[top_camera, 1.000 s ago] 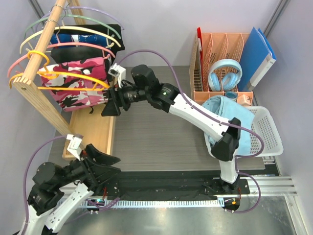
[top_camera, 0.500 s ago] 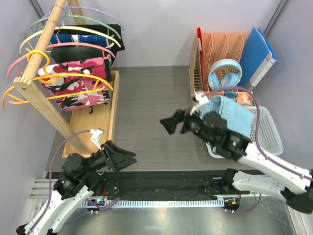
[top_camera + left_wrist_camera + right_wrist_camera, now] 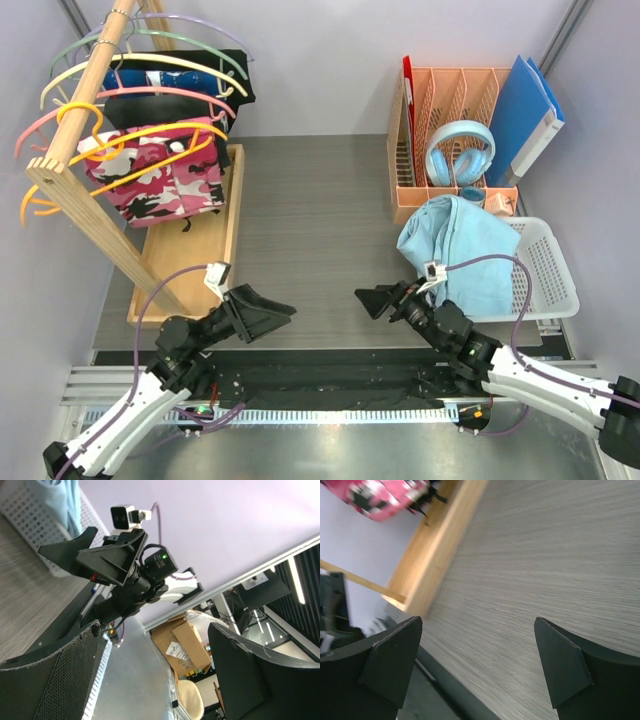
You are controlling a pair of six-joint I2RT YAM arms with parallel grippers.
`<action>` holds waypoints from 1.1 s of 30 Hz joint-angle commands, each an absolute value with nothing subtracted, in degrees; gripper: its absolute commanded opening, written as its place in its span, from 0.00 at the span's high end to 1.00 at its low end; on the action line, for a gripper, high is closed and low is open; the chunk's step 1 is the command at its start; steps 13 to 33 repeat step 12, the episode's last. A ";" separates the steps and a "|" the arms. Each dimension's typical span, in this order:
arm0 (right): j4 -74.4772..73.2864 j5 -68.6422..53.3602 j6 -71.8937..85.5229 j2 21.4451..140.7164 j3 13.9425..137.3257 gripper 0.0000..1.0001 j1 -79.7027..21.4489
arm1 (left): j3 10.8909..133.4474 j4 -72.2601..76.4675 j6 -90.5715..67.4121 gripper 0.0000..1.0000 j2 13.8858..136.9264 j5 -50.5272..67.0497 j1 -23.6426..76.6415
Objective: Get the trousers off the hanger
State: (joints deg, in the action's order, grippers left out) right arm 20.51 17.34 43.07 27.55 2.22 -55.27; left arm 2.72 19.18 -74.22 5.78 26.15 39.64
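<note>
The light blue trousers (image 3: 455, 250) lie heaped over the left rim of the white basket (image 3: 555, 270), off the hanger; a corner of them shows in the left wrist view (image 3: 62, 497). The yellow-orange hanger (image 3: 165, 128) hangs bare and tilted on the wooden rail (image 3: 85, 90), in front of the pink camouflage garment (image 3: 160, 180). My left gripper (image 3: 280, 310) is open and empty, high near the table's front edge (image 3: 160, 670). My right gripper (image 3: 365, 298) is open and empty, facing left above the table (image 3: 477, 665), left of the basket.
The rack's wooden base (image 3: 185, 265) stands at the left, also in the right wrist view (image 3: 435, 545). Other hangers and dark garments (image 3: 180, 85) hang on the rail. A file organiser with headphones (image 3: 460, 150) and a blue folder (image 3: 525, 110) stand at the back right.
My right arm has pulled back from the rack to the front of the table, gripper empty. My left gripper has shifted right. The yellow-orange hanger has swung and tilted on the rail.
</note>
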 commanded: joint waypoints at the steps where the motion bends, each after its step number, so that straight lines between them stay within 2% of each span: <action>1: 41.93 20.64 50.97 23.57 -9.13 0.00 -55.28 | 0.36 27.34 -75.58 0.12 2.47 24.79 39.46; 3: 33.36 22.14 52.73 22.77 -7.91 0.00 -55.28 | -1.56 25.50 -75.76 0.12 0.36 24.26 39.46; 5: 30.95 22.24 53.17 21.45 -7.82 0.00 -55.28 | -2.19 23.65 -76.29 0.12 -2.72 24.17 39.46; 11: 24.62 24.25 53.96 19.34 -7.65 0.00 -55.37 | -3.87 24.35 -76.12 0.12 -1.40 24.44 39.46; 33: 24.26 25.04 55.44 18.81 -7.56 0.00 -55.37 | -3.95 24.26 -76.03 0.12 -1.67 24.35 39.46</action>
